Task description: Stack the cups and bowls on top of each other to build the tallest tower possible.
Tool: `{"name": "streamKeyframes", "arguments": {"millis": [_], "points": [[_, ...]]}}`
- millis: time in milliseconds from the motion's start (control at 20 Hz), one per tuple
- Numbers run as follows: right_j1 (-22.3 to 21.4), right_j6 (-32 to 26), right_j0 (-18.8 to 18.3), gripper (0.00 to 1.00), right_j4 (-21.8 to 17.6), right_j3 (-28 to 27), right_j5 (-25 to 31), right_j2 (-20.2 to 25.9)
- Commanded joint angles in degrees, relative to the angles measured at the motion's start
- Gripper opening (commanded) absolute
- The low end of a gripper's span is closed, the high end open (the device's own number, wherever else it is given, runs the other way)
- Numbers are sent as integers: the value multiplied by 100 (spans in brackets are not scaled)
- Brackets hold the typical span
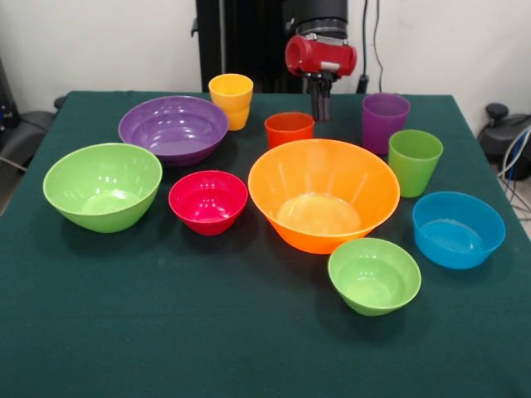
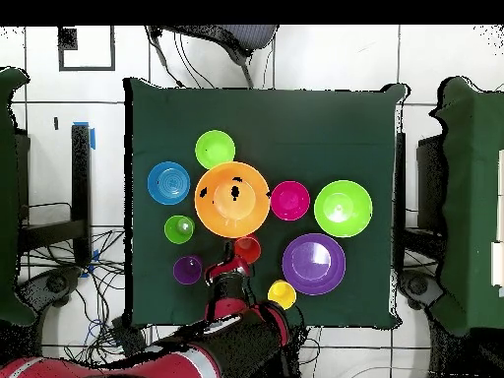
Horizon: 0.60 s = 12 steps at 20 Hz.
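Observation:
Six bowls stand apart and upright on the green table: orange (image 1: 323, 195) (image 2: 232, 200) in the middle, purple (image 1: 172, 128) (image 2: 313, 264), big light green (image 1: 102, 186) (image 2: 343, 208), magenta-red (image 1: 207, 201) (image 2: 289, 200), small light green (image 1: 373, 276) (image 2: 215, 149) and blue (image 1: 458, 230) (image 2: 168, 183). Several cups stand behind them: yellow (image 1: 231, 99), orange-red (image 1: 289, 129) (image 2: 247, 249), purple (image 1: 385, 120) and green (image 1: 414, 162). My gripper (image 1: 320, 112) (image 2: 228, 268) hangs empty above the table between the orange-red and purple cups, behind the orange bowl.
The table (image 1: 249, 348) is covered with dark green cloth. The robot's black pedestal (image 1: 249, 41) stands at its far edge. In the overhead view, chairs and cables lie around the table on a tiled floor.

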Motion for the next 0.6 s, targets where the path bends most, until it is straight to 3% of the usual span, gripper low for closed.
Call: {"name": "streamKeyframes", "arguments": {"millis": [50,300,400,600], "points": [[247,134,43,0,-50,-414,-104,458],[117,224,8,0,-267,-453,138,456],[65,279,-19,0,-560,-509,389,512],[-294,812,-254,0,-1672,-611,1124,877]]}}
